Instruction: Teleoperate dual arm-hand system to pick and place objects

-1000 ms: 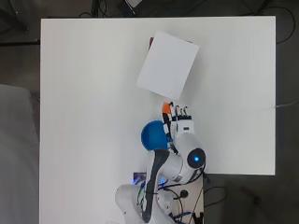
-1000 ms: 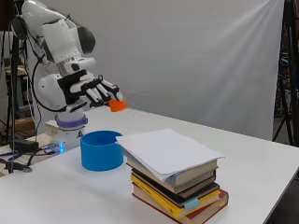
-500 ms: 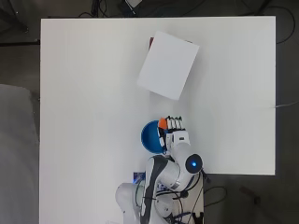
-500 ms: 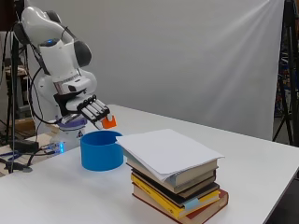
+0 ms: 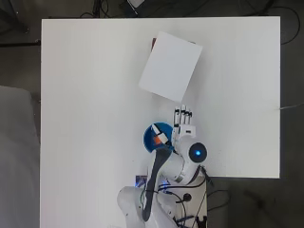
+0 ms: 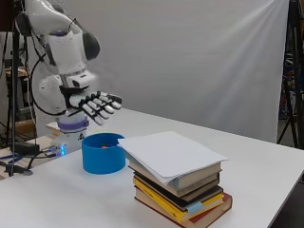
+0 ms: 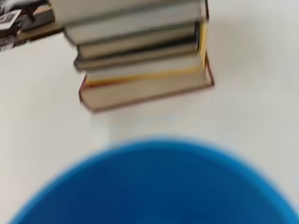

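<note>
bowl [image 6: 103, 153]: smooth matt blue plastic | table [image 6: 266, 166]: matt white | books [image 6: 183, 197]: paper, topmost cover [image 5: 170, 66] matt white

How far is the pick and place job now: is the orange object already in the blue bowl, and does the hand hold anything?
Done: the orange object lies inside the blue bowl, as the overhead and side views show. In hand: nothing; the hand is open, fingers straight, above the bowl. Left: no other loose object shows on the table, only the stack of books, so the placing looks finished.
</note>
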